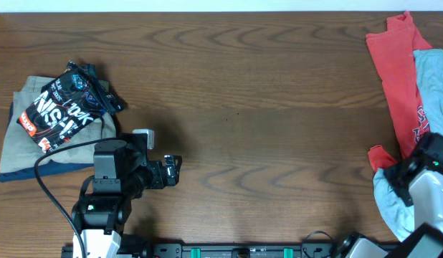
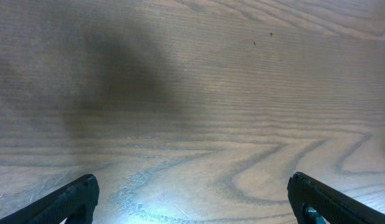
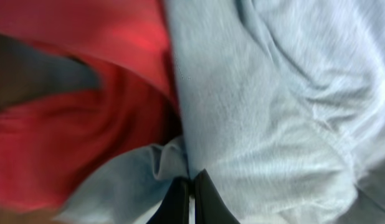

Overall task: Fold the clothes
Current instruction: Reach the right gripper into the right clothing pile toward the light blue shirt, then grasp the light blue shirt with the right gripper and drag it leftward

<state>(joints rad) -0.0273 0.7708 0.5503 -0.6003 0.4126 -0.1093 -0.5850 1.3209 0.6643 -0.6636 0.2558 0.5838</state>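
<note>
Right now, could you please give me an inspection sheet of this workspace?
Surface: brown wooden table, no spills seen.
Job's things: pale blue T-shirt, crumpled at the right edge, overlapping a red T-shirt.
Clutter: black printed shirt on a folded beige garment, at the left.
Tools: left tool open above bare wood; right tool shut on a fold of the pale blue T-shirt.
Cables: black cable looping beside the left arm.
Surroundings: pale strip beyond the far edge; nothing else seen.
</note>
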